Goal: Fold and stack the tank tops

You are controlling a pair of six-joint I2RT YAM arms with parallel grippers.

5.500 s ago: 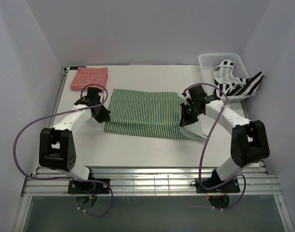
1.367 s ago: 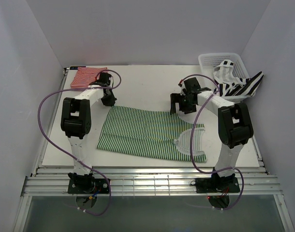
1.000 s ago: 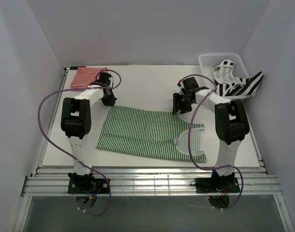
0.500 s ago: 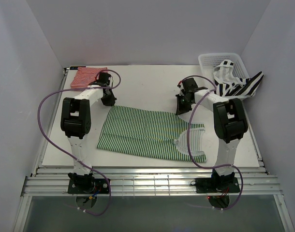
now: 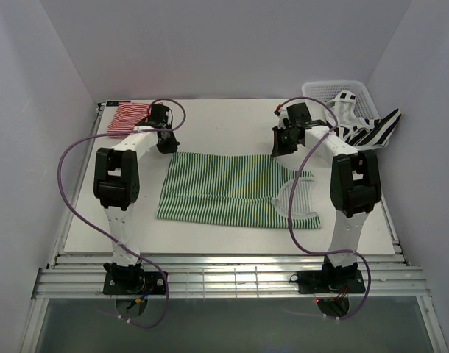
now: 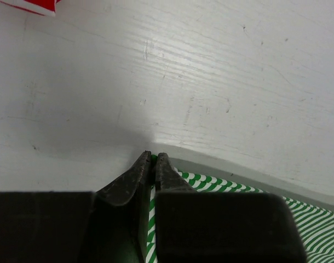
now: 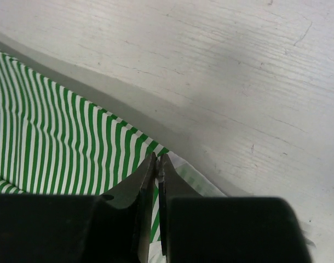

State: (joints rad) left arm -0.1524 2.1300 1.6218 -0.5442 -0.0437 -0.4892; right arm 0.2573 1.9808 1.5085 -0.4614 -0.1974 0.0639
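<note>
A: Item one, green-and-white tank top (image 5: 224,187): location?
B: Spread flat in the middle of the counter (image 5: 232,125), between the two arms, long edge toward the back wall; whether it lies single or doubled cannot be told from above

A: Handling class?
B: Thin knit, judged light and limp; no stiffness of its own, so it is likely to sag and drag wherever unsupported; stretches if pulled unevenly; neither fragile nor slippery. Best taken by the two far corners at once, at the hem, not mid-panel

A: Left end effector (image 6: 150,163)?
B: Tips pinched almost together on the far-left corner of the green cloth; a sliver of striped edge shows between them

A: Right end effector (image 7: 156,161)?
B: Closed to a hairline on the far-right corner, striped cloth caught between the tips, a pale underside showing just beside

A: Other stock?
B: Item two, red-and-white tank top (image 5: 129,118): folded, at the far-left corner of the counter, apart from the green one. Item three, black-and-white tank top (image 5: 361,129): unfolded, draped over the rim of the white basket (image 5: 316,90) at the far right

A: Caution?
B: Both grips look shallow, at the very edge; cloth this soft may slip free if the arms pull apart or lift unevenly; hold both corners level
</note>
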